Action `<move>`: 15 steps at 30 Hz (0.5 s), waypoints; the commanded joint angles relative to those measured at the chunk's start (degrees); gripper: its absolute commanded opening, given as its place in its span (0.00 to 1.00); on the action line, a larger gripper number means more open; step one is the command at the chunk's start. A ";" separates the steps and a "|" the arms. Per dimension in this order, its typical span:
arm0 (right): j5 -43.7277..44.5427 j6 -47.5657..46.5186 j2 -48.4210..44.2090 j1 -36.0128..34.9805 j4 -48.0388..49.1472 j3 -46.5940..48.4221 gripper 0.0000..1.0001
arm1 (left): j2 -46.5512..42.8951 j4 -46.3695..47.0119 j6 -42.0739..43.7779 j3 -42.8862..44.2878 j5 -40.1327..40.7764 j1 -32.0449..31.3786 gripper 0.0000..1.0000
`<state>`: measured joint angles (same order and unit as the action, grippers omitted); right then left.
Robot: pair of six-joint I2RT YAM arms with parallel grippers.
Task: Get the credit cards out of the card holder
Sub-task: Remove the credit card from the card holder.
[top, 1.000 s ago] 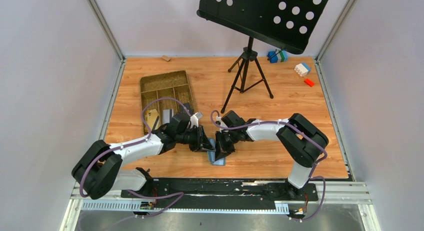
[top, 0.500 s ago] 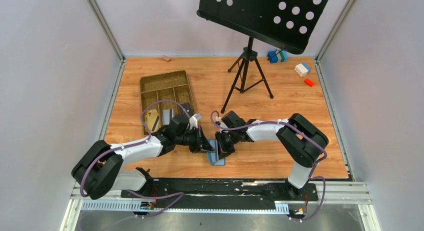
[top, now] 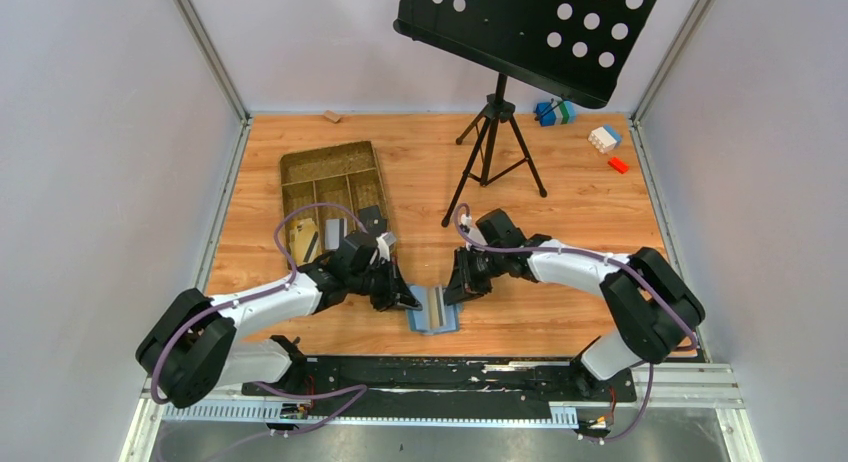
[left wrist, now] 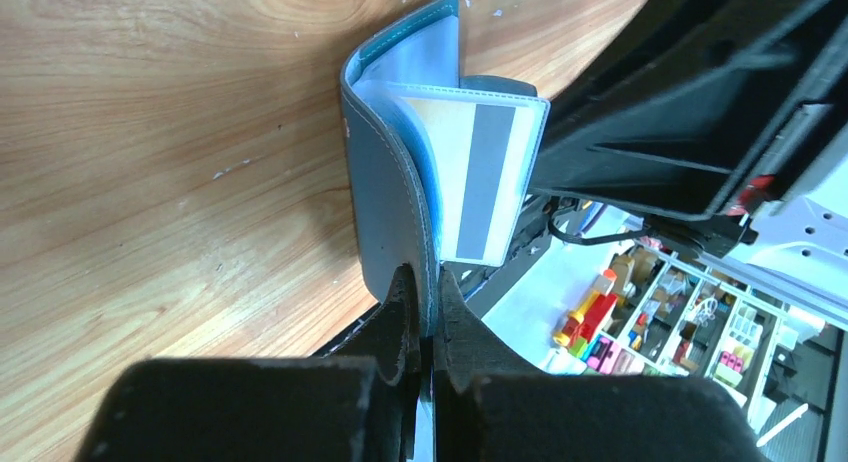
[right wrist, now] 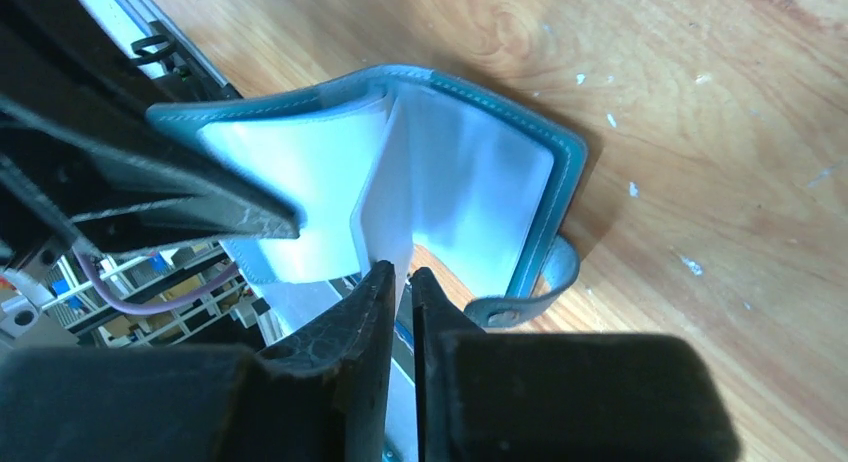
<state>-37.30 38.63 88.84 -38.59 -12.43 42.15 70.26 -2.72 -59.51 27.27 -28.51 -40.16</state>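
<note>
The blue card holder (top: 433,319) lies spread open near the table's front edge, between both grippers. My left gripper (top: 408,300) is shut on its blue cover (left wrist: 385,212), pinched at the edge between the fingertips of the gripper (left wrist: 422,277). My right gripper (top: 452,290) is shut on a clear inner sleeve (right wrist: 385,217), gripped at its lower edge by the gripper (right wrist: 400,272). A card (left wrist: 482,177) with a tan face and a grey stripe sits in a sleeve. The holder's snap tab (right wrist: 530,294) hangs at the right. A black card (top: 311,244) and a grey card (top: 333,232) lie in the tray.
A brown compartmented tray (top: 335,167) stands at the back left, close behind my left arm. A black music stand on a tripod (top: 492,142) stands at the back middle. Toy bricks (top: 604,138) lie at the back right corner.
My right gripper has pulled to the right and my left gripper slightly left. The card holder, closed and pinched between them before, now lies spread open with its inner sleeves showing.
</note>
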 commanded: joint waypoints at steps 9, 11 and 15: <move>-10.51 -1.30 -5.91 5.22 6.36 -4.14 0.34 | -2.48 -4.23 2.00 0.26 6.21 -0.27 0.00; -11.32 -1.70 -4.81 5.25 6.46 -3.82 0.40 | -1.42 -3.75 2.02 0.24 5.95 -0.27 0.00; -8.76 -4.35 -3.53 5.25 2.62 -2.91 0.46 | 0.42 -4.82 2.70 0.85 6.73 -0.27 0.00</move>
<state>-45.58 37.08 84.60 -33.30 -9.98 38.20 69.36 -6.66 -58.78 27.27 -23.86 -40.16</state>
